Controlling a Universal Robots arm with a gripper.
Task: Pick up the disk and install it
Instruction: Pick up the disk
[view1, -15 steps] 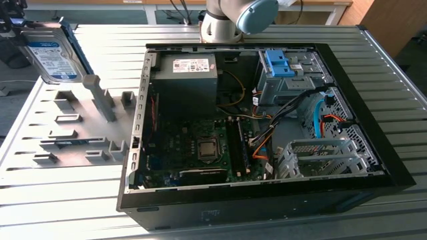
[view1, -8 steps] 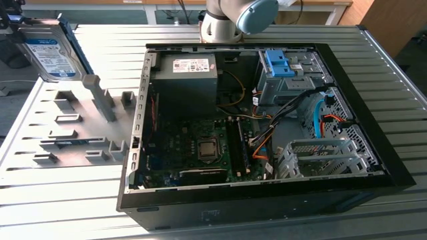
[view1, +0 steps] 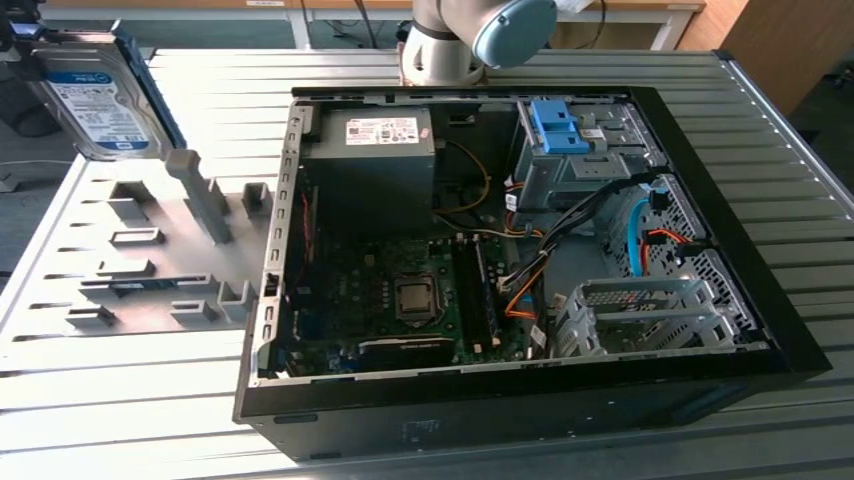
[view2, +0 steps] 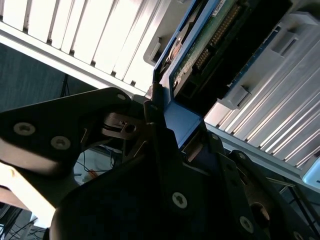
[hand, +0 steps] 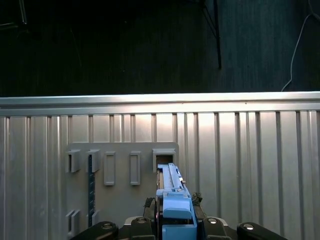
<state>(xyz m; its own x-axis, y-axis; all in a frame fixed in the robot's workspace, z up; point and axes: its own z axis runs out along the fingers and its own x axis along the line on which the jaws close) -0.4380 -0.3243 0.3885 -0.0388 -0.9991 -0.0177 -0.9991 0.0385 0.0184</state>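
The disk (view1: 96, 105) is at the upper left of the exterior view, held on edge with its label facing the camera, above the grey slotted holder tray (view1: 147, 270) on the ribbed metal surface (view1: 134, 400). In the second wrist view the claw (view2: 175, 132) is closed on it, the fingers pinching the blue plastic bracket (view2: 177, 122) at one end rather than the metal body, with the green circuit board (view2: 200, 50) exposed above them. The main risk, as I judge it, lies in that hold: a narrow grip on flexible plastic at one end could let the drive pivot or slip if it is swung or bumped. The open computer case (view1: 787, 330) is well apart, at the centre and right of the exterior view. Its drive cage with the blue latch (view1: 554, 125) sits close to loose blue and orange cables (view1: 641, 230). A slightly tilted disk could snag these, catch the case rim, or jam in the cage.
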